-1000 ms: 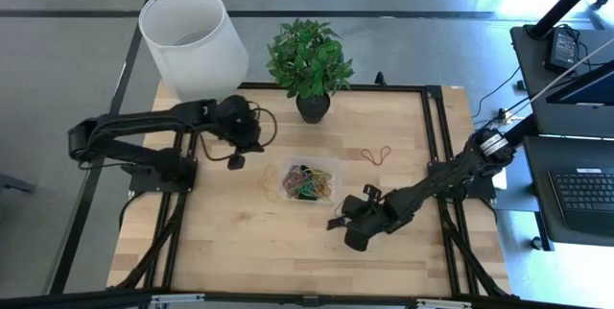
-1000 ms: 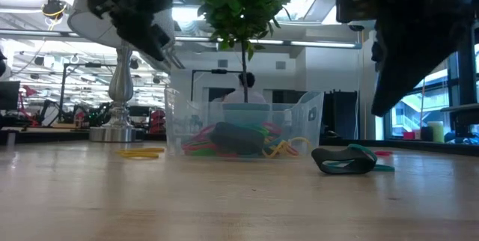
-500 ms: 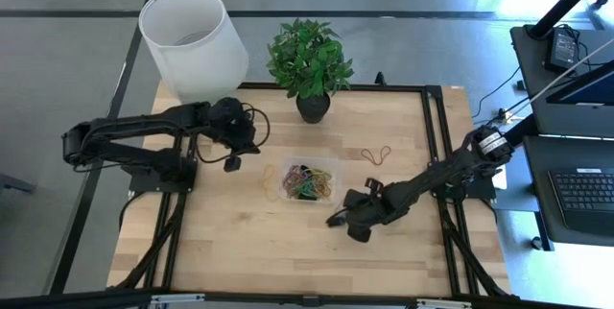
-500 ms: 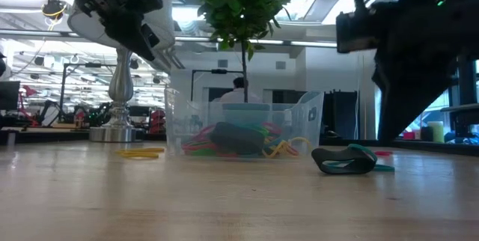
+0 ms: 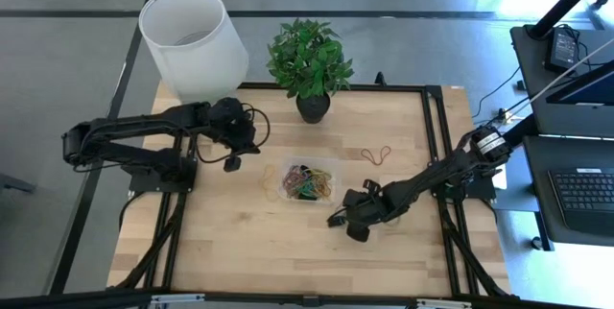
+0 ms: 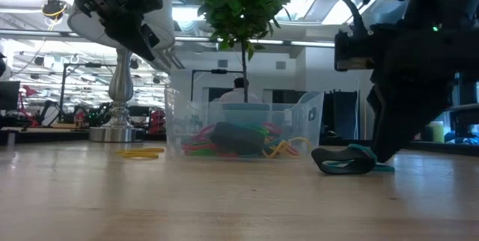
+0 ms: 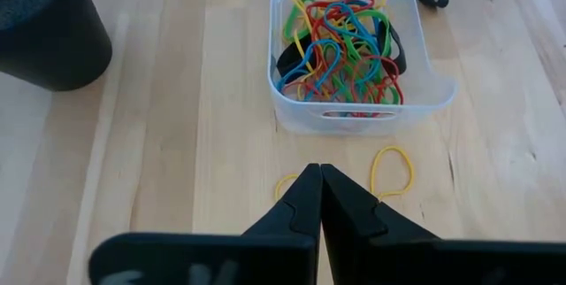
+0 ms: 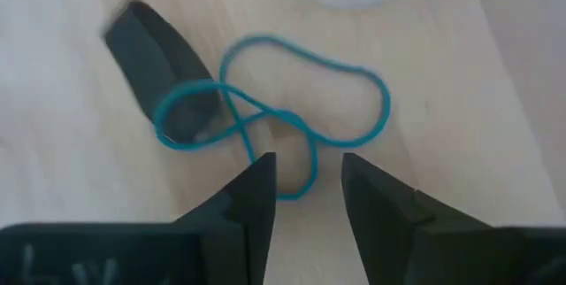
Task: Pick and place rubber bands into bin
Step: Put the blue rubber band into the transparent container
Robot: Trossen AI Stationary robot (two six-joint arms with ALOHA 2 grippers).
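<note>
Rubber bands (image 7: 340, 42) tangle in the clear bin (image 7: 363, 112); right hand (image 8: 305, 188) gapes over a thin teal loop (image 8: 274, 112).

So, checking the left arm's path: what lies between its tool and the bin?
In the left wrist view, only yellow rubber bands on bare wood lie between the shut left tool and the bin.

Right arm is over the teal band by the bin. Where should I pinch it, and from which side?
Come straight down on the teal band; it lies flat on the table. Pinch the lobe nearest the open right gripper, away from the black band it overlaps, so only one strand sits between the fingers.
</note>
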